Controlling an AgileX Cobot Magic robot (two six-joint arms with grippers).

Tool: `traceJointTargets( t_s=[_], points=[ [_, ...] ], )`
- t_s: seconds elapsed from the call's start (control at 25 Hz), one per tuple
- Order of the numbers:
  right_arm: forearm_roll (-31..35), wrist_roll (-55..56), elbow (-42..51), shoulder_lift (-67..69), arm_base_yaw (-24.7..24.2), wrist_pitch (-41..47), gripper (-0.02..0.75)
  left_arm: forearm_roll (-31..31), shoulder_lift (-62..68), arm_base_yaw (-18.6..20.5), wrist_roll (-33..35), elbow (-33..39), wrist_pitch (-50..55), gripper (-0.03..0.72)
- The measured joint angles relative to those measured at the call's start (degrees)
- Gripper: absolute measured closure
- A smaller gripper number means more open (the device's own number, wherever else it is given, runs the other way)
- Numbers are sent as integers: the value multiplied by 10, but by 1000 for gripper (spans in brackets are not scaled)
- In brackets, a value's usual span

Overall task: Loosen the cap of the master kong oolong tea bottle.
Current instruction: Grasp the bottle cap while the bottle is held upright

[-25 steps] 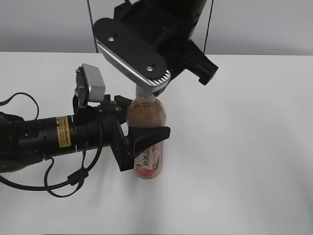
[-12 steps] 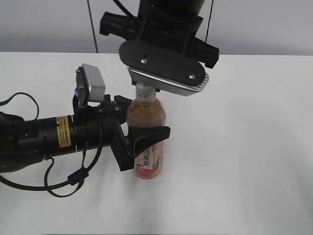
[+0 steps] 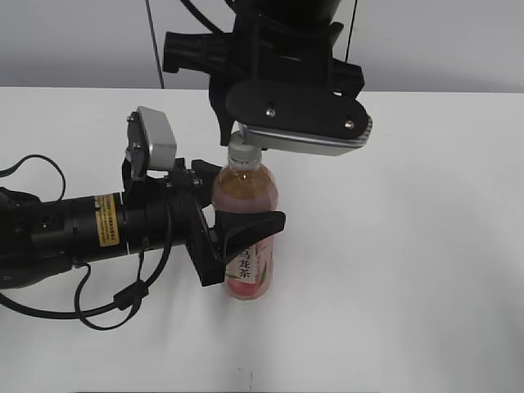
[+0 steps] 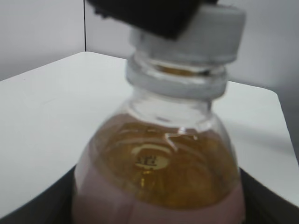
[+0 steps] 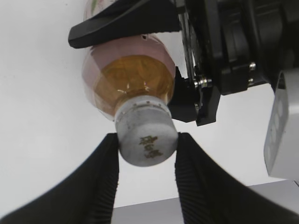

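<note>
The master kong oolong tea bottle (image 3: 246, 190) stands upright on the white table (image 3: 409, 262), with its peach label at the bottom. My left gripper (image 3: 255, 219) comes in from the left and is shut on the bottle's body. My right gripper (image 3: 244, 141) comes down from above and is shut on the white cap (image 3: 243, 153). In the right wrist view both ribbed fingers (image 5: 147, 145) press the sides of the cap (image 5: 148, 139) above the bottle's shoulder (image 5: 133, 77). The left wrist view shows the bottle (image 4: 159, 172) very close, and the cap (image 4: 210, 32) partly hidden by a black finger.
The left arm and its cables (image 3: 74, 233) lie along the table at the left. A grey wall (image 3: 442, 41) runs behind the table's back edge.
My right wrist has turned about the cap, its flat housing swinging round from left-pointing to right-pointing. The bottle and the left gripper have not moved.
</note>
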Motion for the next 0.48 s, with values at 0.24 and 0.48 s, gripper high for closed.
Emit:
traceJointTargets(
  t_s=[0.24, 0.48],
  points=[
    [0, -8, -7, 1, 0, 9, 456, 1, 0, -1, -1, 0, 0, 230],
    [0, -8, -8, 1, 0, 10, 456, 1, 0, -1, -1, 0, 0, 230]
  ],
)
